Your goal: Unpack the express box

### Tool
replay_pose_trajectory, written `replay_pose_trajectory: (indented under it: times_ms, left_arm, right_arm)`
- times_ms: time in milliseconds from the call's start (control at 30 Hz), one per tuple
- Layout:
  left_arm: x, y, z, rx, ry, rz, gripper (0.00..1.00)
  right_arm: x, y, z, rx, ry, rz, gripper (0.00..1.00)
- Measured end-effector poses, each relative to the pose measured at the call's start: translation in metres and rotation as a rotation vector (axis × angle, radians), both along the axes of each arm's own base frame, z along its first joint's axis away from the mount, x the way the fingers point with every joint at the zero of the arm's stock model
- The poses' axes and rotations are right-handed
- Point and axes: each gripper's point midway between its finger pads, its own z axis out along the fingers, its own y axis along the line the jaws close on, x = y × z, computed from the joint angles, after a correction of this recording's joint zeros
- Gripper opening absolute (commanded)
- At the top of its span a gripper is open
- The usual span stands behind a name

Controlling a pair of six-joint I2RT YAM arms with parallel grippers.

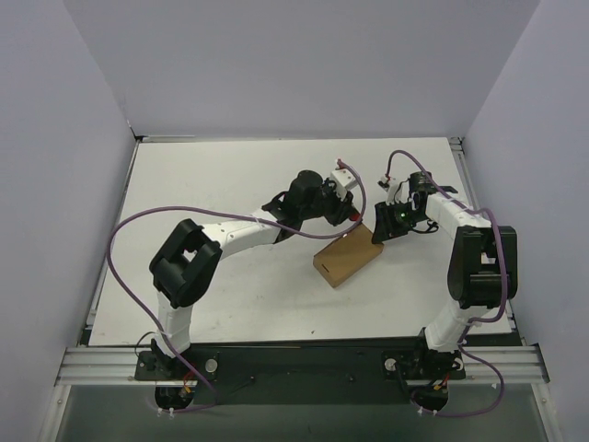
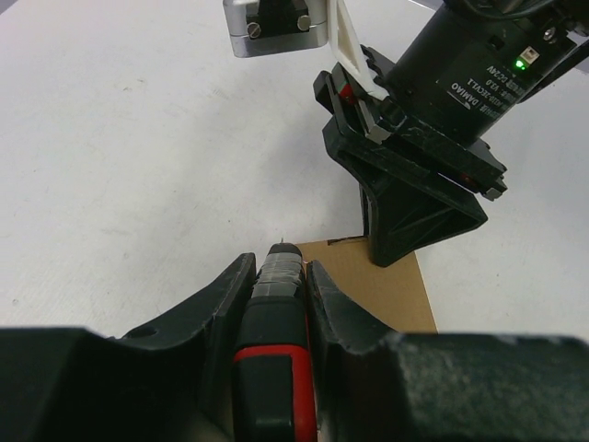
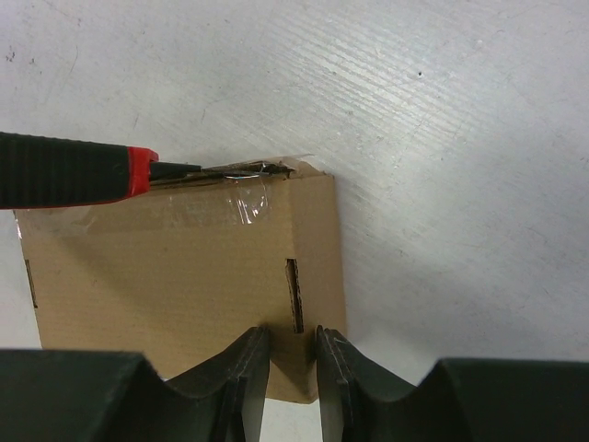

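Left end effector clamps the utility knife, blade at the express box's tape. Right end effector, fingers nearly together, pins it steady near the desk's middle.

To the left and near side of the flat brown cardboard box, the white tabletop lies open, and I could pass there. The box's far edge is crowded. My left gripper, clamped on the red-and-black utility knife, comes in from the box's far left, with the blade along that edge. My right gripper, fingers nearly together, blocks the box's right end, near the knife tip.
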Motion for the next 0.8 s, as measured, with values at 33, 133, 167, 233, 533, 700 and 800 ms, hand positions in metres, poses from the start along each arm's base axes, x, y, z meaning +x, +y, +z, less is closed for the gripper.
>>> replay_pose_trajectory:
  times_ms: [33, 133, 167, 233, 533, 700, 800]
  left_arm:
    - [-0.001, 0.000, 0.000, 0.004, -0.004, -0.006, 0.00]
    - [-0.002, 0.001, 0.000, 0.015, -0.012, -0.018, 0.00]
    - [-0.003, 0.001, 0.000, 0.018, -0.016, -0.020, 0.00]
    - [-0.003, 0.002, 0.000, 0.023, -0.017, -0.022, 0.00]
    - [-0.005, 0.002, -0.001, 0.031, -0.016, -0.017, 0.00]
    - [-0.005, 0.002, -0.001, 0.031, -0.016, -0.017, 0.00]
    - [-0.005, 0.002, -0.001, 0.030, -0.013, -0.016, 0.00]
  right_arm:
    - [0.000, 0.000, 0.000, 0.002, 0.000, 0.000, 0.27]
    - [0.000, 0.001, -0.001, 0.005, 0.004, 0.000, 0.26]
    - [0.000, 0.001, 0.000, 0.007, 0.005, -0.002, 0.26]
    - [0.000, 0.002, 0.000, 0.013, 0.012, -0.006, 0.26]
    - [0.003, -0.005, 0.007, -0.013, -0.031, -0.044, 0.31]
    - [-0.001, -0.003, 0.039, 0.003, -0.206, -0.012, 0.28]
    - [-0.006, 0.010, 0.047, 0.015, -0.260, 0.051, 0.24]
